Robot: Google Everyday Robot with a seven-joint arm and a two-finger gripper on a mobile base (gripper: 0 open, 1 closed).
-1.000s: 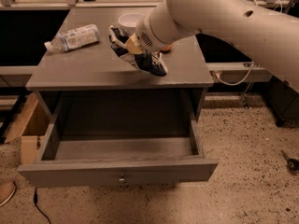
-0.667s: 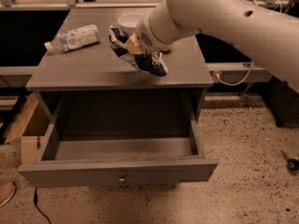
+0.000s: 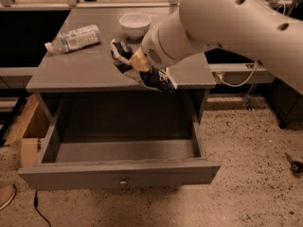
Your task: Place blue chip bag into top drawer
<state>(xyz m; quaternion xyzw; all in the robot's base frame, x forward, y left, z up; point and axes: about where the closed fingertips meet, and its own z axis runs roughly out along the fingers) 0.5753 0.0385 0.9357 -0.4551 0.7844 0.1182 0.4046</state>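
The blue chip bag [image 3: 142,70], crumpled navy foil with white edges, hangs in my gripper [image 3: 138,63] over the front edge of the grey table [image 3: 71,74], above the back of the drawer. My gripper is shut on the bag; the big white arm [image 3: 222,22] comes in from the upper right and hides most of the wrist. The top drawer [image 3: 118,174] is pulled fully out below, with a small round metal knob [image 3: 123,181] on its front. Its inside shows nothing in it.
A clear plastic bottle [image 3: 73,39] lies on the table's back left. A white bowl [image 3: 135,24] stands at the back middle. A cardboard box [image 3: 26,131] sits on the floor left of the drawer. A white cable [image 3: 236,82] hangs at the right.
My gripper has carried the chip bag a short way, to over the table's front edge above the open drawer. The bowl, partly hidden before, now shows fully.
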